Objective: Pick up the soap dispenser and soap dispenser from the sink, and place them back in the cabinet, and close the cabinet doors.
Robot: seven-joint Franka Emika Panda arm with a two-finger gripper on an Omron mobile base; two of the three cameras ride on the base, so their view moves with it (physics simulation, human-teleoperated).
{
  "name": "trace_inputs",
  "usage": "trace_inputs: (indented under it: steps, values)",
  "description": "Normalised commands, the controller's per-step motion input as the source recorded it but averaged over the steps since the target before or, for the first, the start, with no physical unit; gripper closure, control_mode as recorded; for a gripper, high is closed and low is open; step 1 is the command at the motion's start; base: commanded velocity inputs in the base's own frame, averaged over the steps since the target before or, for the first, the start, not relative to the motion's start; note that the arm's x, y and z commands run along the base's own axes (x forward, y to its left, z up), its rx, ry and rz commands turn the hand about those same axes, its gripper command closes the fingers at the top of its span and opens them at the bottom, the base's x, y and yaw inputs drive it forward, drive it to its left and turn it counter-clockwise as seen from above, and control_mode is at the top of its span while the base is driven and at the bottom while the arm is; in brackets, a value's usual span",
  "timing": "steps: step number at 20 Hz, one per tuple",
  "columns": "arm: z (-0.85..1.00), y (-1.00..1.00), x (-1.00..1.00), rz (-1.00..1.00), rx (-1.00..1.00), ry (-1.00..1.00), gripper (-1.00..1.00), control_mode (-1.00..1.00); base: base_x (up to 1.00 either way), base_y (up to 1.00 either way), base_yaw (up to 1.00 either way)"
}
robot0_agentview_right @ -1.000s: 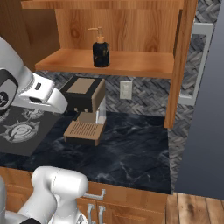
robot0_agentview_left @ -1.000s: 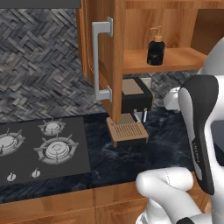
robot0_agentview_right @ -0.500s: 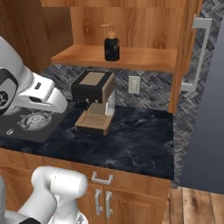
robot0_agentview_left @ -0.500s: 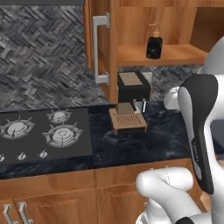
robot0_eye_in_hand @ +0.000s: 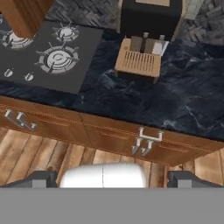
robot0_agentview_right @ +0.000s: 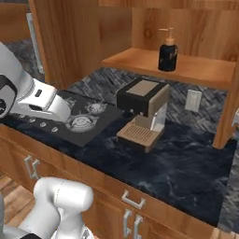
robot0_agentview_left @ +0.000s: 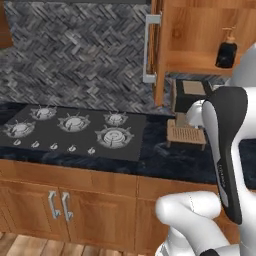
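Note:
One soap dispenser (robot0_agentview_left: 226, 52), black and squarish with a tan pump, stands upright on the inner shelf of the brown cabinet (robot0_agentview_left: 195, 64); the right base view shows this soap dispenser (robot0_agentview_right: 167, 55) on the same shelf (robot0_agentview_right: 196, 70). The left cabinet door (robot0_agentview_left: 157, 55) hangs open with its grey bar handle (robot0_agentview_left: 148, 48) facing left. My gripper (robot0_eye_in_hand: 114, 179) is open and holds nothing. Its fingertips (robot0_eye_in_hand: 41, 178) stand far apart, well back from the counter and above the wooden floor. The sink is out of view.
A black coffee machine (robot0_agentview_right: 142, 109) with a tan drip tray (robot0_eye_in_hand: 139, 62) sits on the dark marble counter (robot0_eye_in_hand: 188, 96) under the shelf. A gas cooktop (robot0_agentview_left: 75, 132) lies to its left. Wooden base drawers with grey handles (robot0_eye_in_hand: 144, 142) run below.
The whole picture has shifted: the base has driven back and turned to the left, so more cooktop and the lower drawers now show. The gripper stays open.

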Motion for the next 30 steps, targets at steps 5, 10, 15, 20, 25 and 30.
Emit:
trace_inputs:
  steps: [5,10,15,20,25,30]
  values:
    - [0.00,0.00,0.00,0.00,0.00,0.00,-1.00,1.00,0.00,0.00,0.64]
    - [0.00,0.00,0.00,0.00,0.00,0.00,-1.00,1.00,-0.11,0.14,0.62]
    - [0.00,0.00,0.00,0.00,0.00,0.00,-1.00,1.00,-0.13,0.32,0.62]
    - [0.00,0.00,0.00,0.00,0.00,0.00,-1.00,1.00,-0.01,0.35,0.65]
    - [0.00,0.00,0.00,0.00,0.00,0.00,-1.00,1.00,0.00,0.32,0.68]
    - [0.00,0.00,0.00,0.00,0.00,0.00,-1.00,1.00,0.00,0.29,0.69]
